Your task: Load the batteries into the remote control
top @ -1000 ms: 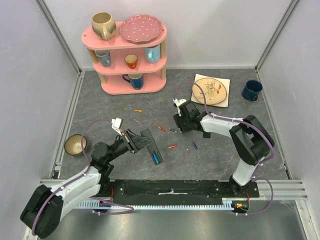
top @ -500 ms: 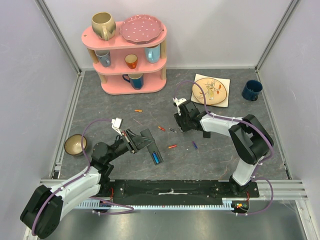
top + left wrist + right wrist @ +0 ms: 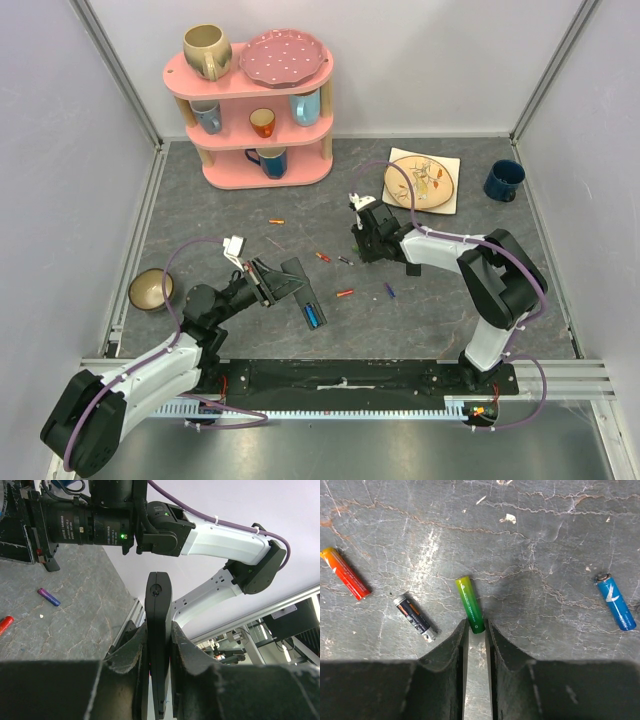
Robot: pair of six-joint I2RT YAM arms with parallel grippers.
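My left gripper (image 3: 270, 282) (image 3: 158, 630) is shut on the remote control (image 3: 298, 278) (image 3: 158, 605), a slim black bar held edge-on above the table. A blue battery (image 3: 313, 317) shows at the remote's near end. My right gripper (image 3: 361, 253) (image 3: 476, 630) pinches the near end of a green battery (image 3: 470, 605) low over the table. Loose batteries lie around: orange (image 3: 345, 573) (image 3: 322, 257), dark (image 3: 415, 618) (image 3: 343, 261), blue (image 3: 617, 603) (image 3: 389, 290), red (image 3: 344, 294), and orange further back (image 3: 276, 221).
A pink shelf (image 3: 258, 178) with mugs and a plate stands at the back left. A patterned plate (image 3: 421, 181) and a dark blue mug (image 3: 503, 180) sit at the back right. A small bowl (image 3: 150, 290) sits at the left edge.
My right gripper has shifted slightly back and to the right. The left arm and the remote have not moved.
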